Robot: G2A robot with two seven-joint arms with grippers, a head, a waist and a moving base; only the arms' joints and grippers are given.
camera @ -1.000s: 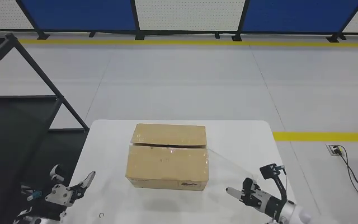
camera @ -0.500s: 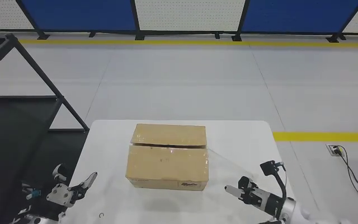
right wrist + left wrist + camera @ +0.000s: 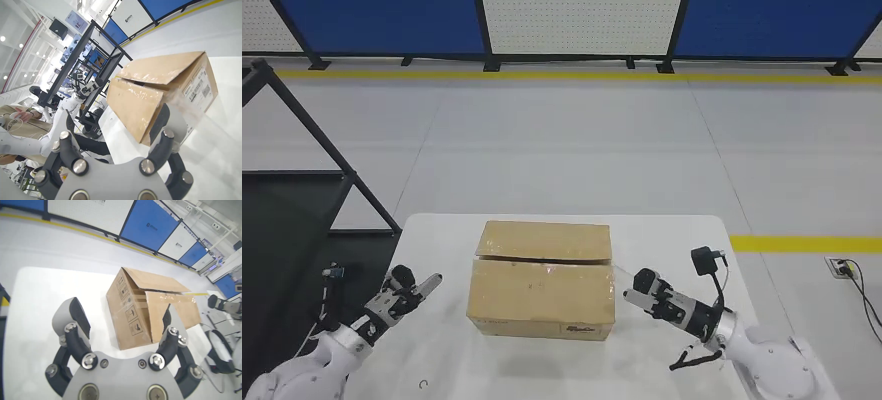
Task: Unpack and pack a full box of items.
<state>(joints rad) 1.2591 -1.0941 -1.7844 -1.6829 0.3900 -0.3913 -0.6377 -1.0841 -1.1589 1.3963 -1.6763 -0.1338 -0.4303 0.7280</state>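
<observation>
A cardboard box sits at the middle of the white counter, long side facing the robot. Its two top flaps are folded down. The far flap rides a little higher than the near one, leaving a dark slit between them, so nothing inside can be seen. Shiny clear tape covers the flap edges, and a loose clear strip trails off the box's right end across the counter. That right end carries a printed label; the left end carries a column of handling symbols.

The left tool is at the counter's left edge, level with the box's left end and clearly apart from it, pointing at that end. In its own wrist view, the left tool has its two dark-padded fingers spread wide with nothing between them, framing the box's near left corner.

The right tool is just beside the box's right end, close to the near right corner. Whether it touches the cardboard cannot be told. The right tool is also spread wide and holds nothing, with the box's corner lying between its fingers farther off.

A small dark ring lies on the counter near the robot's side, toward the left.
</observation>
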